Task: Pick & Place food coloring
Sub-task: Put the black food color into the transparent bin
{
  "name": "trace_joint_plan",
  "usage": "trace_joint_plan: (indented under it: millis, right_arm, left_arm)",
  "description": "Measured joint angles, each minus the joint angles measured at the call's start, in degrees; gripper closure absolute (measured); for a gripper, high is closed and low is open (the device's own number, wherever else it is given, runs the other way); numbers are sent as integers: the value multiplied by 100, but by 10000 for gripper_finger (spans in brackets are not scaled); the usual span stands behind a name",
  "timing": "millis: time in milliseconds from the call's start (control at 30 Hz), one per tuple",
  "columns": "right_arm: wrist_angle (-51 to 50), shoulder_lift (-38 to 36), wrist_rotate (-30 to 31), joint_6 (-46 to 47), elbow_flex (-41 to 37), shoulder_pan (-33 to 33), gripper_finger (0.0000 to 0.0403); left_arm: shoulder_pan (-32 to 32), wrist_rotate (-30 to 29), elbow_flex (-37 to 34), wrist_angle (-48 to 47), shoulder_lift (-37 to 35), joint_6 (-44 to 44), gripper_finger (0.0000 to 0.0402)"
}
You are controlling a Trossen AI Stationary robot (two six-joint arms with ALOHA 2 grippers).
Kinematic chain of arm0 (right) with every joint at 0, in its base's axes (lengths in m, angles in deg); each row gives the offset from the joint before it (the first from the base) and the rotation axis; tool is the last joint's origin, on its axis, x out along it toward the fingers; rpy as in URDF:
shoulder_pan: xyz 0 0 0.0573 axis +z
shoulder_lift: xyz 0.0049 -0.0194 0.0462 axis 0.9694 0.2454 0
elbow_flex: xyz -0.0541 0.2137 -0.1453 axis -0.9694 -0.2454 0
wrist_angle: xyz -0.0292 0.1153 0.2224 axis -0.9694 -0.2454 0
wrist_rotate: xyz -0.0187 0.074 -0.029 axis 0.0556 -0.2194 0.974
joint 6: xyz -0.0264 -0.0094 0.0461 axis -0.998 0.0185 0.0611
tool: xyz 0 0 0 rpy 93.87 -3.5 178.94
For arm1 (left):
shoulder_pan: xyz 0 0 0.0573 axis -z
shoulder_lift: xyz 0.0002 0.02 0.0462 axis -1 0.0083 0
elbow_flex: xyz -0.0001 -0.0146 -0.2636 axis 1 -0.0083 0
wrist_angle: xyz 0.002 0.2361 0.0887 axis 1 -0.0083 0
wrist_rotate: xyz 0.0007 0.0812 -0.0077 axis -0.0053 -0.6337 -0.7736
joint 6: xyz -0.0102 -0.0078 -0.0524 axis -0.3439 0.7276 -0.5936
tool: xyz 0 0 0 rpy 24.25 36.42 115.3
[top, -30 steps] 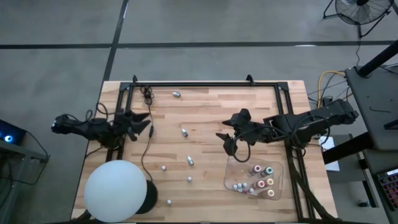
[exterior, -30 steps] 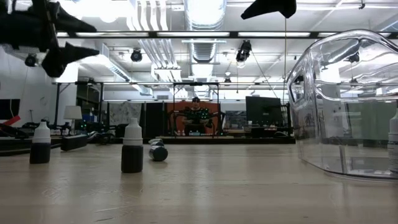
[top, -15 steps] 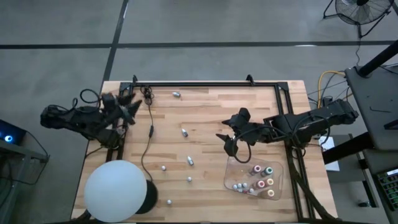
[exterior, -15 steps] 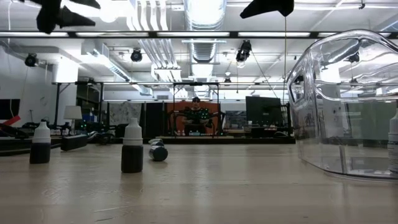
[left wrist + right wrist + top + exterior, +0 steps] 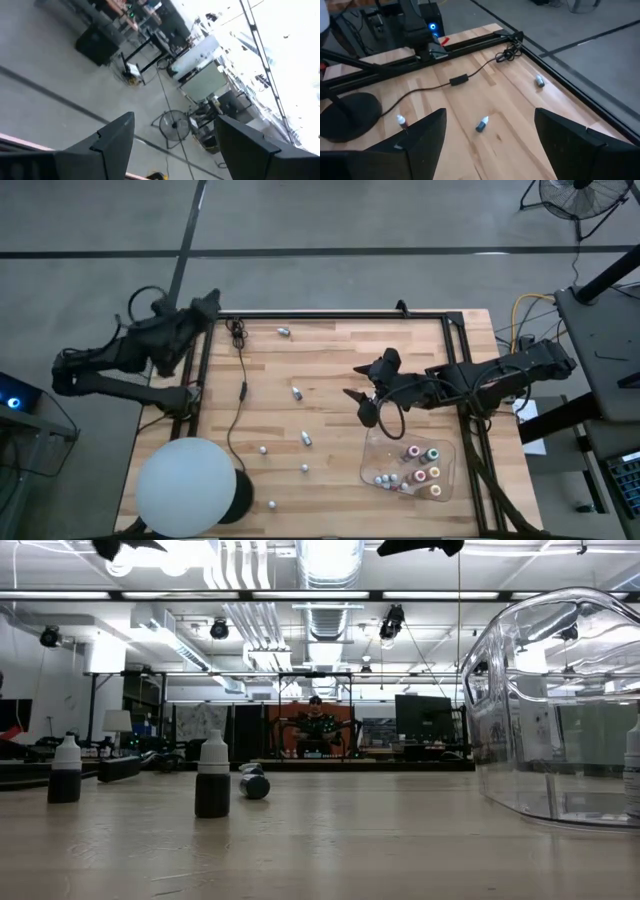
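Observation:
Several loose food coloring bottles lie or stand on the wooden table: one near the far edge (image 5: 283,332), one mid-table (image 5: 297,392), and others nearer (image 5: 306,438). More stand in the clear tray (image 5: 447,448) at the near right. My right gripper (image 5: 358,406) hangs open above the table, just beyond the tray's far left corner, with nothing between its fingers (image 5: 490,114). My left gripper (image 5: 205,305) is open and raised high over the table's far left corner, pointing level into the room (image 5: 175,122).
A big white ball (image 5: 187,485) on a dark stand fills the near left corner. A black cable (image 5: 240,380) runs down the table's left part. A black frame (image 5: 330,315) borders the far edge and sides. In the low view two bottles stand (image 5: 212,775) beside one lying (image 5: 253,781).
My left gripper has risen and swung from over the table's left part toward the far left corner, rolling and tipping up until it points level. It has stayed open. The bottles and tray have not moved.

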Motion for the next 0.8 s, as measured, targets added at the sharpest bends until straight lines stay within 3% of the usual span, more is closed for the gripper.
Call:
trace_joint_plan:
  millis: [267, 367, 500, 800]
  right_arm:
    - [-12, -4, -50, 139, 43, 5, 109]
    - [-19, -9, -143, 156, 43, 17, 106]
    - [-23, -47, -465, 243, 46, 20, 104]
    - [-25, -72, -1101, -125, 46, 307, 105]
  left_arm:
    - [-1626, 2784, 585, 20, 1267, -966, 156]
    - [-1967, 3502, 592, -93, 1725, -1399, 156]
    - [-2270, 4055, 639, -121, 1968, -1961, 156]
    - [-2344, 4067, 625, -789, 2171, -2550, 156]
